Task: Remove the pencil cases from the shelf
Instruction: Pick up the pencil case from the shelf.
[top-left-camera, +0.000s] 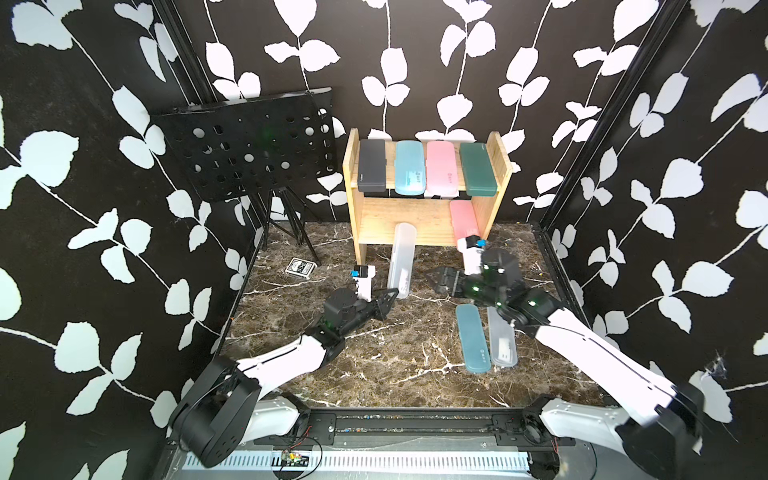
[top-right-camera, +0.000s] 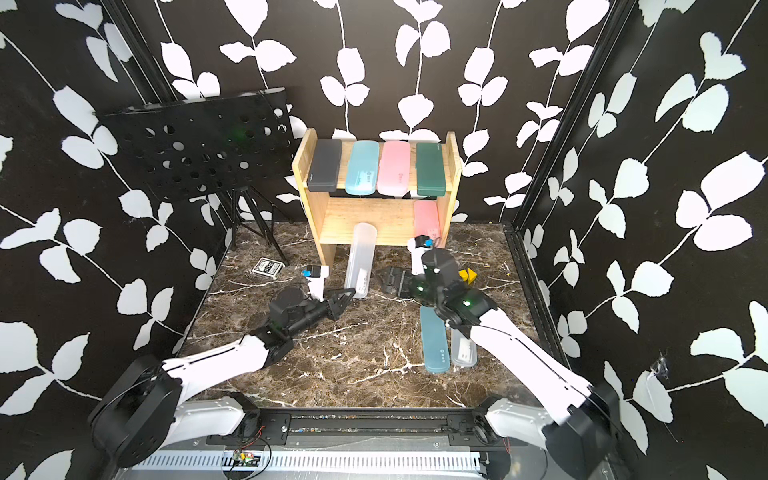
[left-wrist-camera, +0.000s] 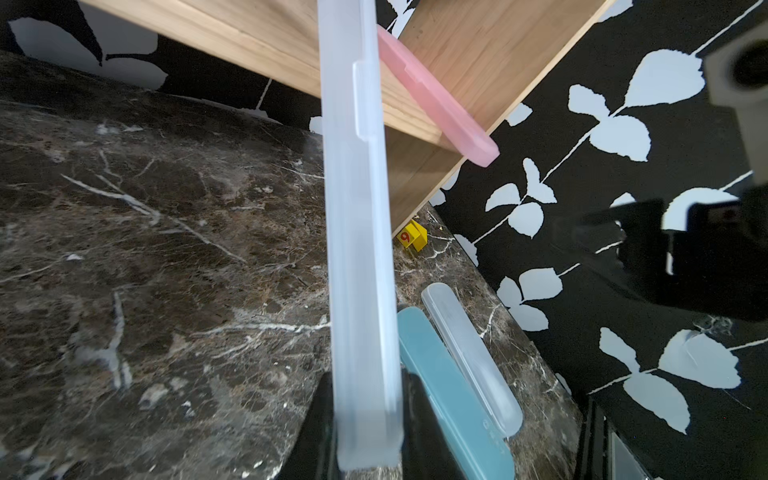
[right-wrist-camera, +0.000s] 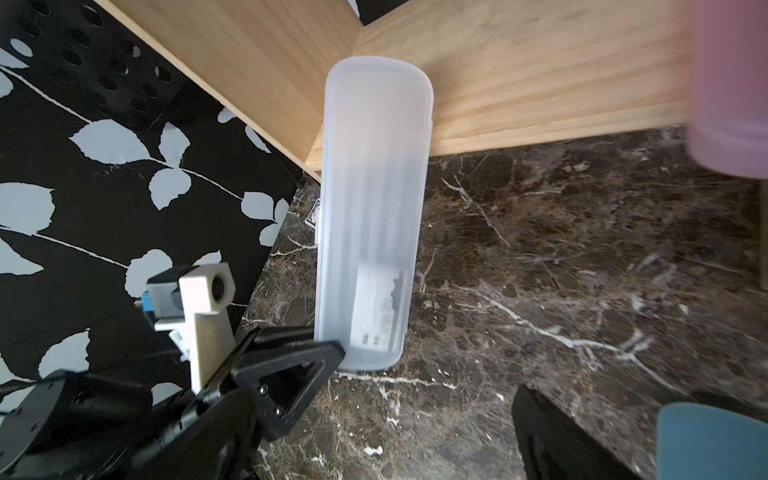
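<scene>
Two cases lie on the worktop at 5 o'clock, nearest the robot: a teal case (top-left-camera: 471, 338) and a loose frosted case (top-left-camera: 503, 343), side by side, long axes running 6 to 12.

Just beyond, the left tool (top-left-camera: 390, 294) is clamped on the near end of the held frosted case (top-left-camera: 402, 257). That case stretches from the tool toward 12 o'clock, its far end overlapping the front edge of the shelf's (top-left-camera: 399, 212) lower board. Freeing it looks like a straight pull toward 6 o'clock, along its length.

The right tool (top-left-camera: 440, 280), jaws apart and empty, hovers well above the worktop. The lower pink case (top-left-camera: 464, 220) sits at its 12 o'clock, nearer this arm.

Farthest, the upper tier holds the black case (top-left-camera: 372, 166), light-blue case (top-left-camera: 409, 168), upper pink case (top-left-camera: 442, 168) and dark green case (top-left-camera: 478, 168).
</scene>
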